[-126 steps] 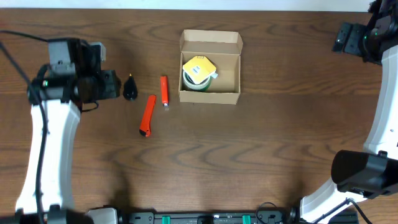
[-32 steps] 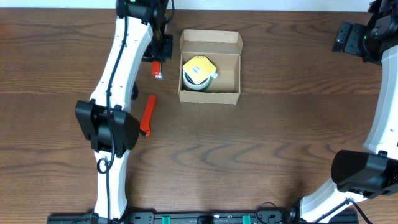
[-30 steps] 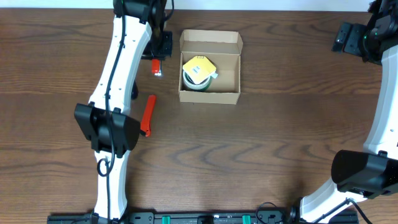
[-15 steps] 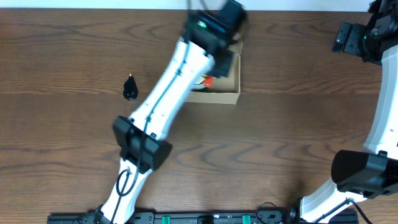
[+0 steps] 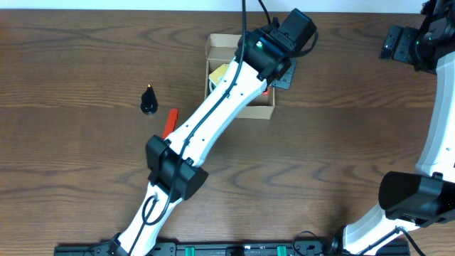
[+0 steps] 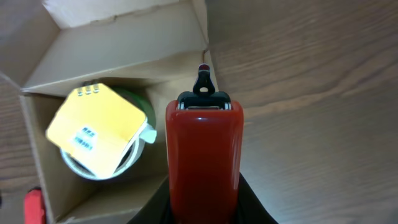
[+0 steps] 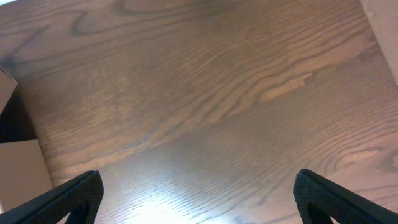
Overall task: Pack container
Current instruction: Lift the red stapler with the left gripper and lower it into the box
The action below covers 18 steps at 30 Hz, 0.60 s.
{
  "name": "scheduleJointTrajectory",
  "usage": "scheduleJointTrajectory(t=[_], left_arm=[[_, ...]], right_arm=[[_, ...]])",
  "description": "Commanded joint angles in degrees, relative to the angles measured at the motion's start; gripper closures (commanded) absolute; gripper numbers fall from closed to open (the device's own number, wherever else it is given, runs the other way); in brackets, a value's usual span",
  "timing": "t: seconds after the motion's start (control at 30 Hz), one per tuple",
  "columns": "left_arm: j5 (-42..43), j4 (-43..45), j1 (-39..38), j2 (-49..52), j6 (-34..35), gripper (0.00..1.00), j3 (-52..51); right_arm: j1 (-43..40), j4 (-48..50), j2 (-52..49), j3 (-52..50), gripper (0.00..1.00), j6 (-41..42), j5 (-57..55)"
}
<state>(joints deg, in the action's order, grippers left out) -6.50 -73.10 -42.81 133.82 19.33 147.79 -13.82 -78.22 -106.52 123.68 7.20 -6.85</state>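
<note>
Packing in progress: the left gripper [image 6: 205,200] is clamped on a red tool [image 6: 204,149] and hangs over the right end of the open box [image 6: 124,34], which sits toward the far side of the table [image 5: 341,163] with its lid flap folded back. From the left wrist camera the tool's long axis runs straight out from the jaws, about parallel to the box's right wall, and its black tip lies over that wall's rim close to the far right corner. The box therefore lies below the gripper and mostly toward the side of the roll [image 6: 96,130], which carries a yellow label and fills the left half of the interior. The bare cardboard floor beside the roll is the only free room, and most of the tool's body appears to be above it. The drop probably turns on nudging the tool slightly toward the roll, so that the tip clears the rim before the jaws part. A second red tool [image 5: 170,117] lies on the table in front of the box, partly hidden by the left arm, with a small black cone [image 5: 148,99] further left. The right gripper [image 7: 199,186] is spread wide, holds nothing and sits well apart at the table's far right edge, so the left arm is plainly the nearer one.
</note>
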Motion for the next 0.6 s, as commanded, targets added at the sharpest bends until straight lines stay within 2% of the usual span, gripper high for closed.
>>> scheduleJointTrajectory(t=[0.0,0.57], left_arm=[[-1.1,0.4,0.5,3.7,0.6,0.94,0.7],[-0.9,2.2,2.8,10.1,0.0,0.94,0.7]], right_arm=[[-0.4,0.0,-0.3,-0.2,0.01,0.7,0.2],[-0.4,0.0,-0.3,-0.2,0.01,0.7,0.2]])
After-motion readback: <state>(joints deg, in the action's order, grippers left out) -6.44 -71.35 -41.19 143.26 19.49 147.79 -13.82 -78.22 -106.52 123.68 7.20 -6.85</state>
